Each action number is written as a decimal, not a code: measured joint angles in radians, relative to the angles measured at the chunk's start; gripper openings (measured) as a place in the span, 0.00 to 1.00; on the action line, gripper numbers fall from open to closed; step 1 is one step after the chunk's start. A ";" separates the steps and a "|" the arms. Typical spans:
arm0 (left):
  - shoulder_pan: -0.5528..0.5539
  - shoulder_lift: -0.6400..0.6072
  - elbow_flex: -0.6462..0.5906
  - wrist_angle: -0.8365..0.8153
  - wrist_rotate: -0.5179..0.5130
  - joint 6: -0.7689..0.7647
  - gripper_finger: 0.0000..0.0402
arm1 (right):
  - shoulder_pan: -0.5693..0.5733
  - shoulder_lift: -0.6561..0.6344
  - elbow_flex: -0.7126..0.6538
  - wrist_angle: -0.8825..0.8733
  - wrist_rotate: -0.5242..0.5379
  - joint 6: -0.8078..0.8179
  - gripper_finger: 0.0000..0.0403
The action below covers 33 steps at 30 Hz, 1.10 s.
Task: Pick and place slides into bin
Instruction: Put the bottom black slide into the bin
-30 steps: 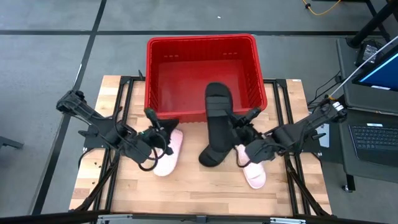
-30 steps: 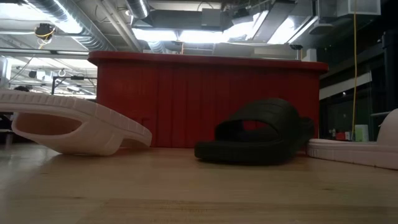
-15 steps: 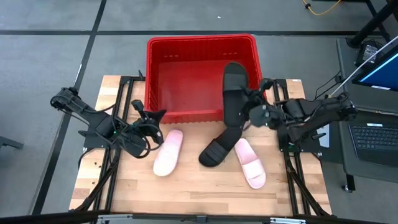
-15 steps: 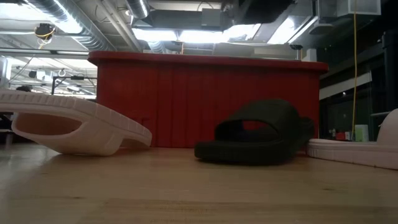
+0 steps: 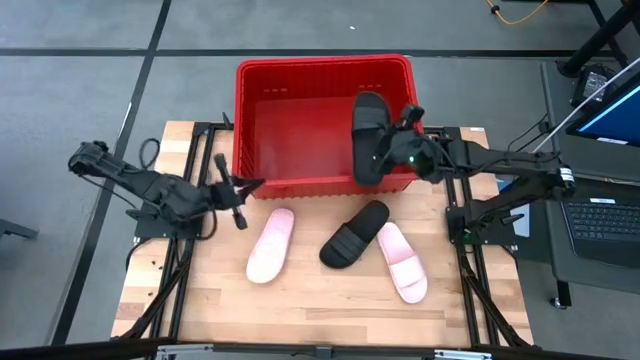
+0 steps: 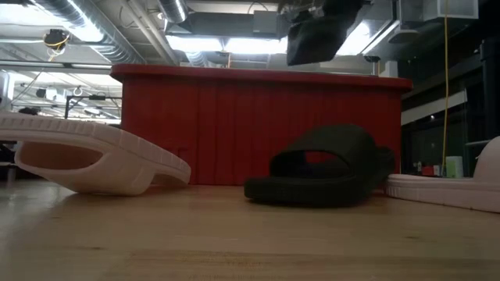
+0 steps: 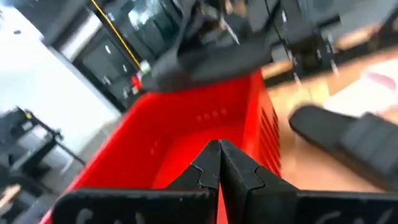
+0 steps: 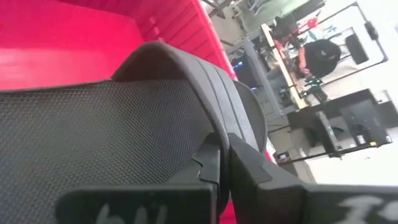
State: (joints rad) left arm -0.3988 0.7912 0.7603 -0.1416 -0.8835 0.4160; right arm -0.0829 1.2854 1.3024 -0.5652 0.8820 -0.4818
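Observation:
The red bin (image 5: pixel 320 120) stands at the table's far edge. My right gripper (image 5: pixel 392 158) is shut on a black slide (image 5: pixel 368 132) and holds it above the bin's right part; the low view shows this slide (image 6: pixel 319 33) above the rim. A second black slide (image 5: pixel 352 235) lies on the table between two pale pink slides (image 5: pixel 270 245) (image 5: pixel 402 262). My left gripper (image 5: pixel 240 190) is shut on nothing, by the bin's near left corner. In its wrist view the fingers (image 7: pixel 219 158) point at the bin. My right gripper pinches the black slide's ribbed strap (image 8: pixel 214 118) between its two fingers, at the strap's side close to the footbed. The fingers come from the table's right, roughly level. The slide is lifted clear and lies above the bin (image 8: pixel 56 37).
Dark frame rails (image 5: pixel 200 150) run along the left and right sides of the wooden table (image 5: pixel 320 320). A laptop and monitor (image 5: pixel 600 120) stand beyond the right edge. The near strip of the table is bare wood.
My right gripper has carried the black slide from above the table's middle toward the far edge, to a place over the bin's right part. My left gripper has drawn back from the left pink slide toward the table's left and far side; that slide has stayed where it was.

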 joint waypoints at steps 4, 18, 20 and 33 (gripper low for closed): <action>0.067 -0.099 -0.056 0.066 0.084 0.048 0.00 | -0.086 -0.005 -0.004 0.078 -0.114 -0.106 0.04; 0.135 -0.194 -0.099 0.056 0.205 0.083 0.00 | -0.375 -0.004 -0.004 0.057 -0.442 -0.166 0.04; 0.135 -0.194 -0.099 0.056 0.205 0.093 0.01 | -0.392 -0.004 -0.004 0.059 -0.466 -0.204 0.04; 0.135 -0.194 -0.099 0.055 0.204 0.095 0.00 | -0.462 0.002 -0.118 0.148 -0.496 -0.212 0.04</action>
State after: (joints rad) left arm -0.2642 0.5977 0.6609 -0.0868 -0.6800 0.5114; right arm -0.5453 1.2877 1.1849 -0.4175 0.3859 -0.6940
